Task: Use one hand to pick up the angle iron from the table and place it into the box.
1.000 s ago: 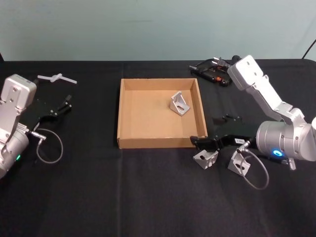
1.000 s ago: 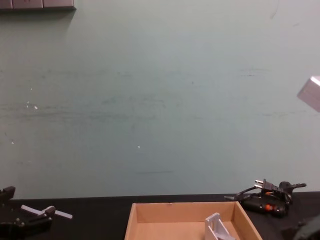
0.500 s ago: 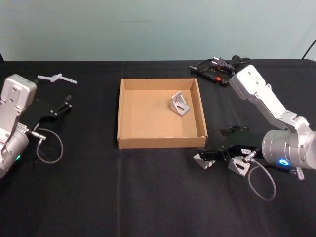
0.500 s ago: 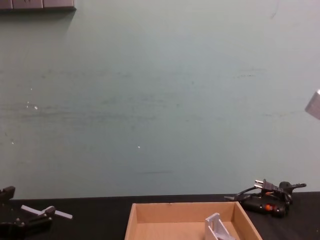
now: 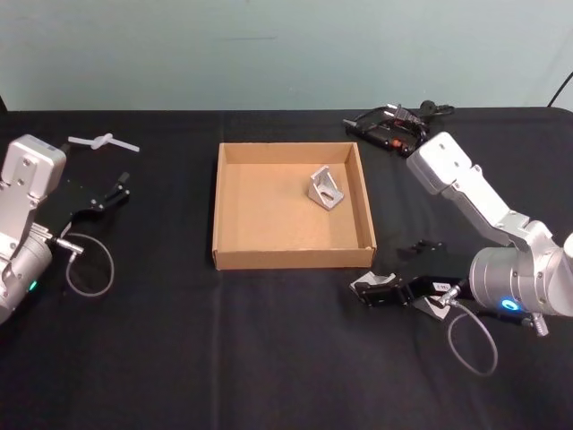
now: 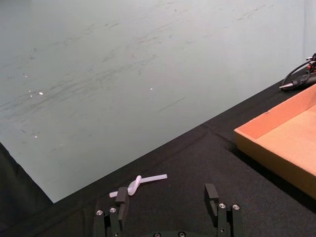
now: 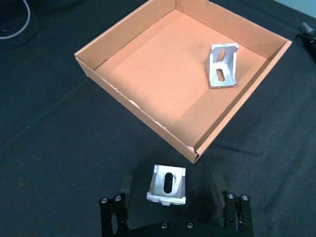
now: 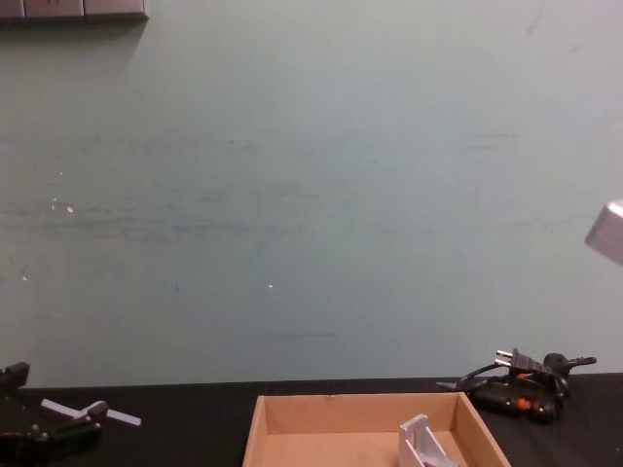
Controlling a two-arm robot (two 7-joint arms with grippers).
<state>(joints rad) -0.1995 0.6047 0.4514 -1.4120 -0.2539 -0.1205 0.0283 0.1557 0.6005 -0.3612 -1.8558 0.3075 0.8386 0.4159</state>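
**R gripper** (image 5: 380, 291): low over surface (image 5: 224, 358), just off box's near-right corner. Jaws apart, one on each side of loose bracket (image 7: 168, 183). Not clamped: gaps show on both sides in the wrist view.

**Loose bracket:** sits on surface outside box (image 5: 293, 259), near that corner, slotted face toward wrist cam.

**Boxed bracket** (image 5: 326, 188): upright on box floor, far-right part.

**Spare bracket** (image 5: 433, 307): on surface just beside R gripper on the arm side, partly hidden.

**L gripper** (image 5: 103, 199): parked far left, jaws apart, nothing between them.

**Misc:** black tool w/ plug lead (image 5: 389, 130) beyond box, far right. White plastic piece (image 5: 103, 141) far left.

**Progress (est.):** one bracket is in the box and the loose one is at the grasp stage. Left to do: close jaws, lift, carry over the wall, release. Spare bracket not yet picked up.

**Edges/room:**
- Box walls are low, but the corner is close to the loose bracket, so the lift likely needs to clear the rim before moving across.
- Box floor is mostly bare at the near and left parts, so there is ample drop room away from the boxed bracket.
- The spare bracket risks a nudge.
- Tool and L gripper are well apart from the path.
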